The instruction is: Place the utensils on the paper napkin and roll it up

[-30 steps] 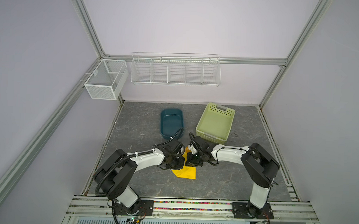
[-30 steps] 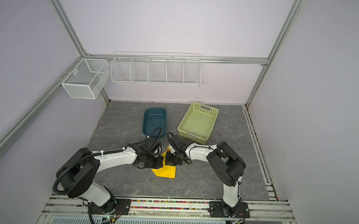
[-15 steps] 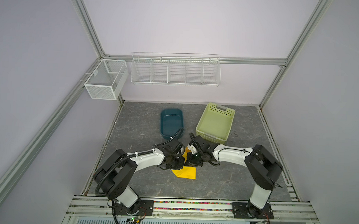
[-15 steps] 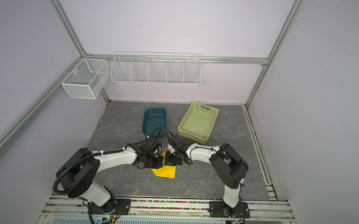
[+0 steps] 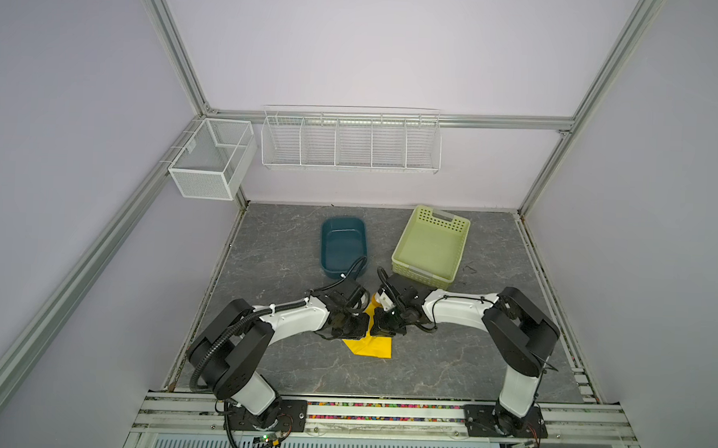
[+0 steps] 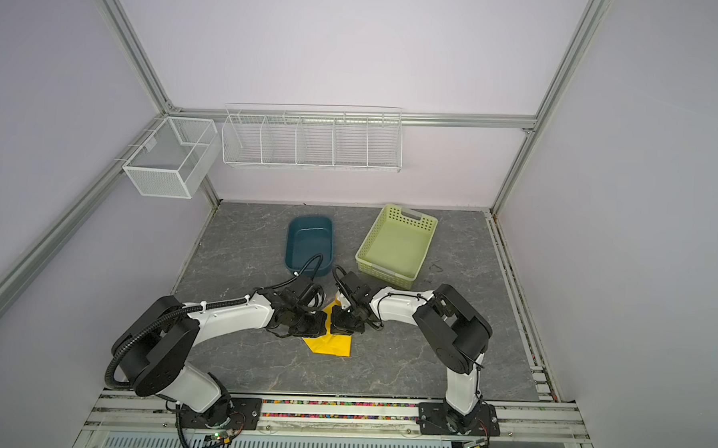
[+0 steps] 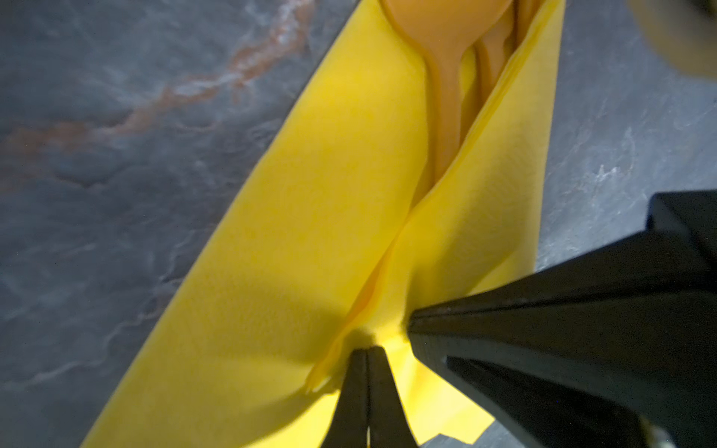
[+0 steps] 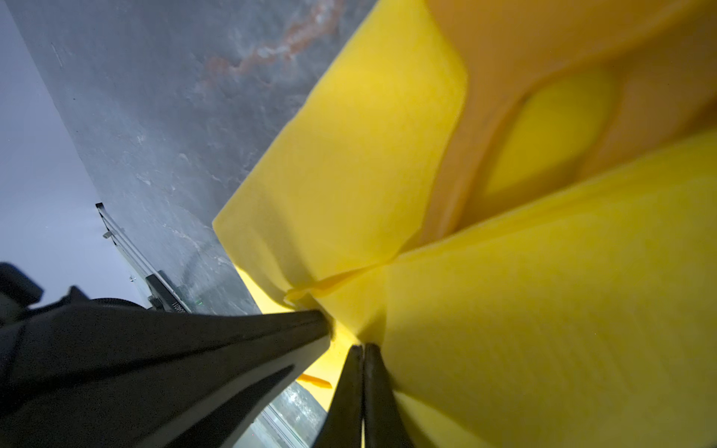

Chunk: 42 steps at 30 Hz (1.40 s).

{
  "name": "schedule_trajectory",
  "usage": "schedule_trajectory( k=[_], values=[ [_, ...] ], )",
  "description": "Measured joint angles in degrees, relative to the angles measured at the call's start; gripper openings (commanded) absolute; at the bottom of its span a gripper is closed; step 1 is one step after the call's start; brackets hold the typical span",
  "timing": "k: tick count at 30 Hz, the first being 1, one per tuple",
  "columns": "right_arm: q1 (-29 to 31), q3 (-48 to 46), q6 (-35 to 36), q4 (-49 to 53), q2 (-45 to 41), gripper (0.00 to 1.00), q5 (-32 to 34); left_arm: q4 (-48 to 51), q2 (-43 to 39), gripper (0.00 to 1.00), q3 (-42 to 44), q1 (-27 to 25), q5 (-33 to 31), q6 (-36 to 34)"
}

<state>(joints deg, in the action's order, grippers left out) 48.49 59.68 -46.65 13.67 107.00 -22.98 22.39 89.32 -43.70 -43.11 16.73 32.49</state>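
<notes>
**Both grippers pinched shut on the napkin, cutlery in the fold**

Nearest the front edge of the tabletop [image 5: 446,370], about midway between its side edges, a free corner of the paper napkin [image 5: 370,347] lies flat. Just behind it the left gripper [image 7: 366,351] and the right gripper [image 8: 362,347] meet almost tip to tip. Each has its jaws closed, and the paper puckers at the tips, so each appears to pinch a flap. Beyond them the utensils [image 7: 442,77] lie in the valley between the raised flaps, with the others partly hidden.

The paper looks thin and soft and is likely to tear if tugged. The cutlery is light, stiff and slick, and may slide out of an open end. The best hold is probably at the flap edges over the handles.

Toward the back edge stand a teal tub [image 5: 343,249] and a green basket [image 5: 431,245], well apart from the napkin.
</notes>
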Motion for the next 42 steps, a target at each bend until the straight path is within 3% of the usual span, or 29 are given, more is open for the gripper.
schedule_trajectory(
  k=[14, 42],
  values=[
    [0.00, 0.00, 0.02, 0.00, 0.00, 0.07, 0.00, -4.50, -2.89, 0.05, 4.50, -4.11, 8.24, 4.81],
    [-2.38, 5.16, 2.25, 4.33, 0.59, 0.07, 1.49, -7.08, -0.92, 0.03, 5.35, -3.89, 9.33, 4.96]
  ],
)
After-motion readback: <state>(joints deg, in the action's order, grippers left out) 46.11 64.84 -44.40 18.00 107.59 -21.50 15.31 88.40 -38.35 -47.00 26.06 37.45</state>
